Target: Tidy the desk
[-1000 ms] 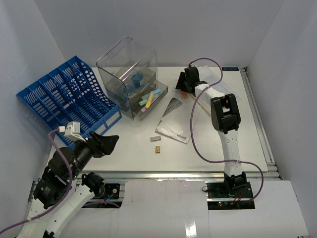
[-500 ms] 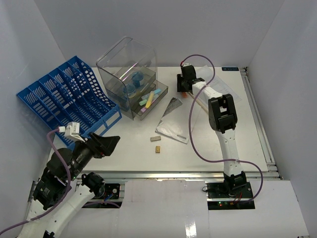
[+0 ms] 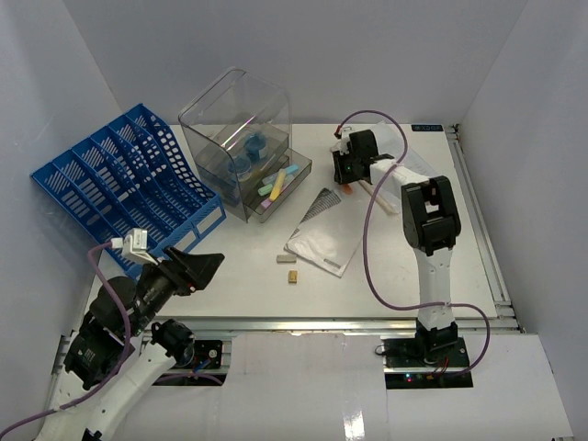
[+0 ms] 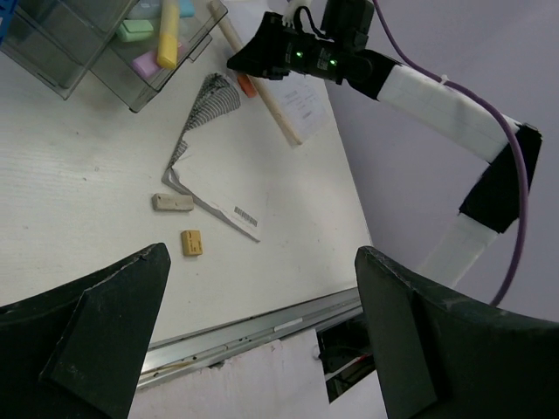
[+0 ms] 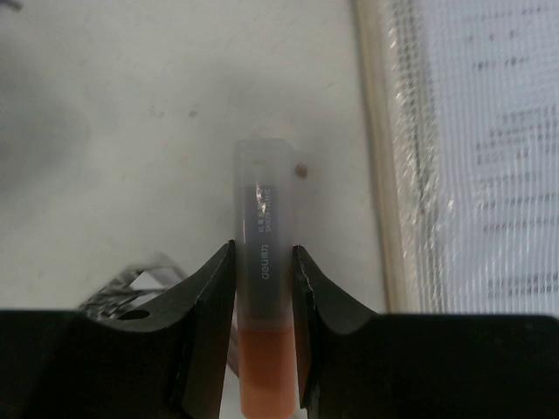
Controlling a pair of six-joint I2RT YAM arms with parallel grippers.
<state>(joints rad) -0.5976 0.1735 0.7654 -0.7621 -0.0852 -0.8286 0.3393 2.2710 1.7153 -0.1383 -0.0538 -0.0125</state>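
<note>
While the right gripper (image 5: 263,253) clamps its jaws tight on an orange marker (image 5: 263,188) with a clear cap, the left gripper (image 4: 262,251) hangs with its jaws wide apart and nothing between them. The right arm reaches to the far part of the desk (image 3: 459,239), its gripper pointing down. The left arm is raised at the near left edge. Only the right wrist view shows the grip; from above the marker is barely made out. The cap lettering is blurred.

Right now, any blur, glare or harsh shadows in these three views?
Top external: even light, soft shadows, reflections on the clear bin. Left wrist: sharp desk, its own fingers dark and featureless. Right wrist: marker soft, print on the wrapped paper unreadable, plastic sheen.
</note>
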